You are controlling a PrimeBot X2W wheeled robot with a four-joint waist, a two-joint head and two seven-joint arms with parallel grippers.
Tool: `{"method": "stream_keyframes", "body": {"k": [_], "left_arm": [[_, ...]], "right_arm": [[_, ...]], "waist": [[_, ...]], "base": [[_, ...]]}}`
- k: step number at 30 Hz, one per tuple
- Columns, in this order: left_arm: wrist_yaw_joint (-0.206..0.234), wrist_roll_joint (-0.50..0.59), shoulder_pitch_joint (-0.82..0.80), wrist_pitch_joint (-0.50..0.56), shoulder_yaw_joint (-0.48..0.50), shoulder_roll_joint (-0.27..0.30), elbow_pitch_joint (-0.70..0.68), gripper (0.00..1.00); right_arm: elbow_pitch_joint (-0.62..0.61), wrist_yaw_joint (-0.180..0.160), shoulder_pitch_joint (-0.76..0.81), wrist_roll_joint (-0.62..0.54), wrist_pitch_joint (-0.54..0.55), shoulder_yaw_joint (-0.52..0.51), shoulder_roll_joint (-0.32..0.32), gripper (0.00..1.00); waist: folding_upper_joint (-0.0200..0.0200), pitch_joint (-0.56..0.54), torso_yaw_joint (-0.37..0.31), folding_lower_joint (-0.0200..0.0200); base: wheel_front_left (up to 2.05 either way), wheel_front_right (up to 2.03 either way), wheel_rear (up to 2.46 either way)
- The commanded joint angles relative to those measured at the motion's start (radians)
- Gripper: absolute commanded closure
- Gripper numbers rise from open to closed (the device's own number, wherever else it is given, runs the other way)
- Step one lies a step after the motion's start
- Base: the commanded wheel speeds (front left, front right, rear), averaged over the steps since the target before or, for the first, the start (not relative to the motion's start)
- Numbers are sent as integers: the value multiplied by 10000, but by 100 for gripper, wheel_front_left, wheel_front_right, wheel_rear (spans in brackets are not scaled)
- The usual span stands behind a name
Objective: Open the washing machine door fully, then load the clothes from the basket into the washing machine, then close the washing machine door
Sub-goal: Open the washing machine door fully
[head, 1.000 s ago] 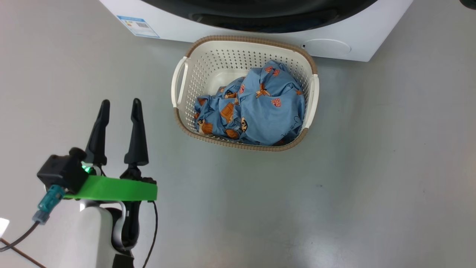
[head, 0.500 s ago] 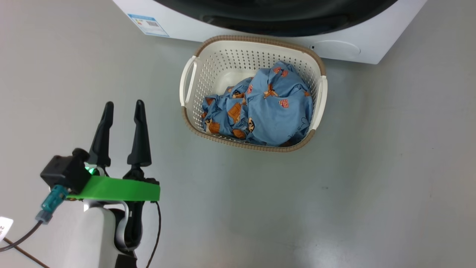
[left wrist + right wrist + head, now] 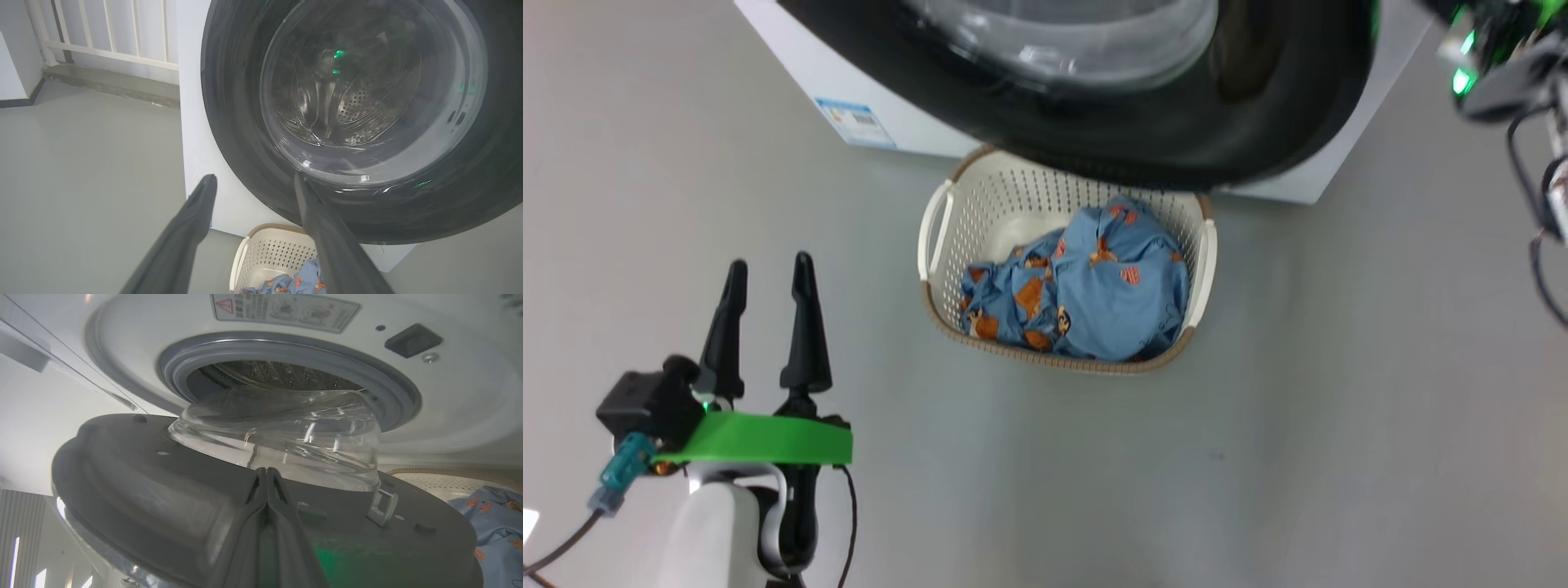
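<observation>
A: While looking down past the left gripper point(image 3: 770, 261), seeing any writing worth reading?

B: Seeing a small blue label point(image 3: 856, 122) at the near left corner of the washing machine point(image 3: 837, 82), with print too small for reading. Also catching, in the right wrist view, a white sticker point(image 3: 286, 307) above the opening, bearing a red warning triangle and rows of tiny icons. Lettering there blurring beyond reading too.

A: And finding the washing machine door point(image 3: 1176, 131) where?

B: Standing partly open, overhanging the far rim of the basket point(image 3: 1054, 363), with the glass bowl point(image 3: 282, 437) sitting just clear of the grey-blue rubber ring point(image 3: 392, 388).

A: Holding anything?

B: On the left, spreading wide, gripping nothing, hovering over bare floor point(image 3: 1339, 408) near and left of the basket. On the right, the right gripper point(image 3: 267, 473) pressing both fingers together, clasping nothing, pointing along the door's dark grey inner face towards the bowl. Not managing to tell whether touching it.

A: And the clothes point(image 3: 1094, 294)?

B: Lying heaped towards the right of the basket, light blue with orange-brown bears and red motifs, just near of the machine.
</observation>
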Motion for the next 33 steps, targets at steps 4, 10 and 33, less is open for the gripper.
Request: {"method": "stream_keyframes", "body": {"k": [4, 10, 33], "left_arm": [[6, 141, 334, -65, 340, 320, -135, 0], [6, 238, 706, -65, 413, 384, -85, 0], [6, 364, 1685, -65, 166, 425, 355, 0]], "right_arm": [[-751, 50, 974, 145, 317, 208, 273, 100], [-1251, 50, 2034, 226, 624, 430, 335, 100], [-3753, 50, 5608, 855, 1057, 770, 421, 100]], "waist": [[0, -746, -8, 1], [0, -1298, 144, 1], [0, -2878, 2230, 1]], "base": [[0, 0, 0], [0, 0, 0], [0, 0, 0]]}}
